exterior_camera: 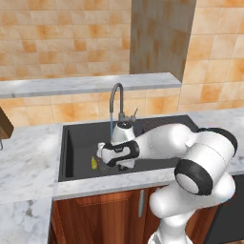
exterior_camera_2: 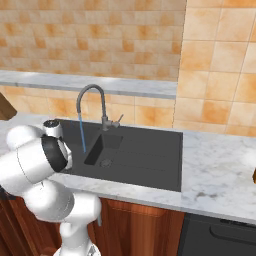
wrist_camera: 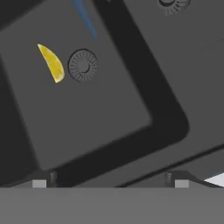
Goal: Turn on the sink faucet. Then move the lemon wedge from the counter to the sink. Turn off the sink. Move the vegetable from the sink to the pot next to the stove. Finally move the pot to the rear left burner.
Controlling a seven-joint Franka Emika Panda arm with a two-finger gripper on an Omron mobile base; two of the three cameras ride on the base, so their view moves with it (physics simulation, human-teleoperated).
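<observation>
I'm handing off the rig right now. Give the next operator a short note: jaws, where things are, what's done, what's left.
Gripper: jaws open, holding nothing, above the sink.
Lemon wedge: lying on the basin floor beside the round drain.
Sink faucet: water stream running.
Done: faucet on, wedge in sink.
Left: turn the faucet off, carry the wedge to the pot, set the pot on the rear left burner.

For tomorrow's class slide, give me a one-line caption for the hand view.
Lemon wedge lying in the black sink beside a round drain, blue water stream running above it.
</observation>
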